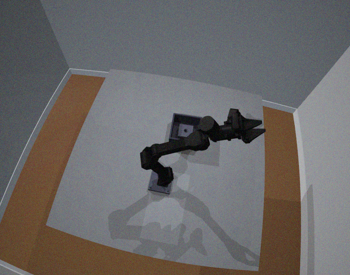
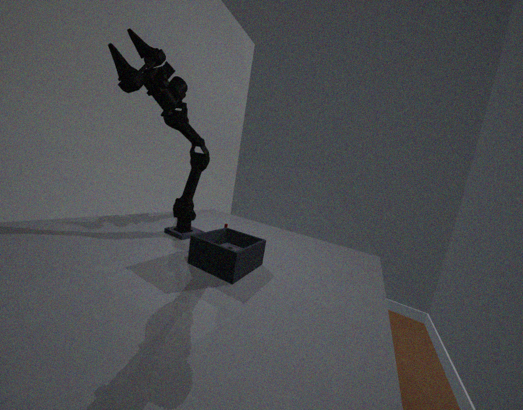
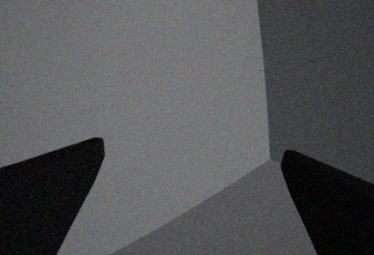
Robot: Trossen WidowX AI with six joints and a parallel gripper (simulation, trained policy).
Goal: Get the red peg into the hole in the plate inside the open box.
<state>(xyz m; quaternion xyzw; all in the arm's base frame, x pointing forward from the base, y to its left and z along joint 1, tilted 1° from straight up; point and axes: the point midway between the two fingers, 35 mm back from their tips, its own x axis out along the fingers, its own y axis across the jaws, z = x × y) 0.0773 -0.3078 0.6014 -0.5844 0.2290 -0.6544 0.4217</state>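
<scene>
The red peg [image 2: 225,225] shows only as a small tip just behind the far rim of the box in the exterior view. It is hidden in the top view, where the arm covers part of the table. The dark open box [image 1: 186,118] [image 2: 213,258] stands on the table. On its bottom lies a light plate [image 1: 181,126], whose dark round hole [image 1: 186,130] shows no red in it. My gripper [image 1: 263,125] [image 2: 119,37] [image 3: 195,154] is open and empty, raised high above the table and far from peg and box, fingers tilted upward.
The arm's base plate [image 1: 153,186] [image 2: 170,232] is fixed to the grey table [image 1: 104,141] [image 2: 323,317]. In the top view the arm passes over the box's near right part. Walls surround the table, and the wrist view shows only walls and what seems to be ceiling.
</scene>
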